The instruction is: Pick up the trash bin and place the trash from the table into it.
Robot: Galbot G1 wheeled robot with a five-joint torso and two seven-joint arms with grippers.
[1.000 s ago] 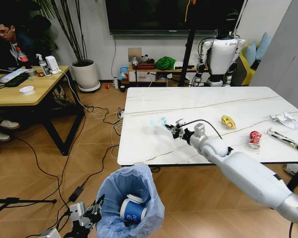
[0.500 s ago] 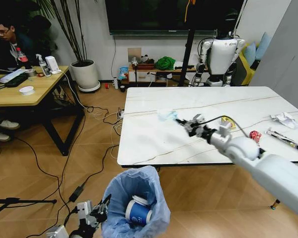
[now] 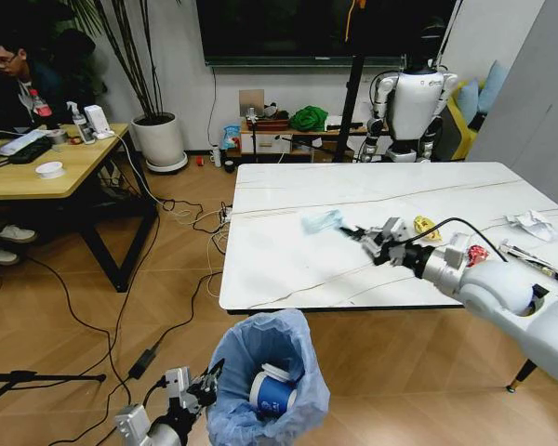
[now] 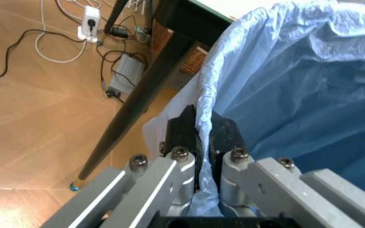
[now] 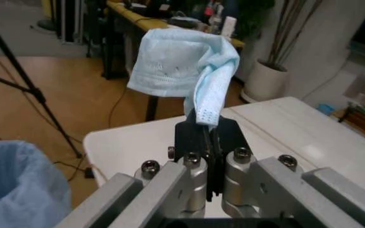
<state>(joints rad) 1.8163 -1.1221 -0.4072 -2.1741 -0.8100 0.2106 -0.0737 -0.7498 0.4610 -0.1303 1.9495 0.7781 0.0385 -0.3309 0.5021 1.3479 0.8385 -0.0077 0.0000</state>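
Observation:
The trash bin (image 3: 260, 358), lined with a crinkly blue bag, stands low in front of the table (image 3: 279, 265) with a blue-and-white cup (image 3: 272, 394) inside. My left gripper (image 3: 207, 379) is shut on the bag's rim (image 4: 203, 118), seen close up in the left wrist view. Above the table's middle, my right gripper (image 3: 355, 231) is shut on a pale blue crumpled piece of trash (image 3: 321, 221), which hangs from the fingertips (image 5: 198, 126) in the right wrist view. On the table lie a yellow wrapper (image 3: 427, 226), a red can (image 3: 477, 253) and a white tissue (image 3: 534, 223).
Paper scraps (image 3: 539, 264) lie near the table's right edge. A wooden desk (image 3: 37, 175) stands at the left, with cables (image 3: 181, 216) across the floor between it and the table. A white robot (image 3: 415, 102) and a plant pot (image 3: 158, 139) stand by the far wall.
My right gripper has carried the pale blue trash rightward, above the tabletop. The bin, held by the left gripper, has shifted to the right and closer to the table.

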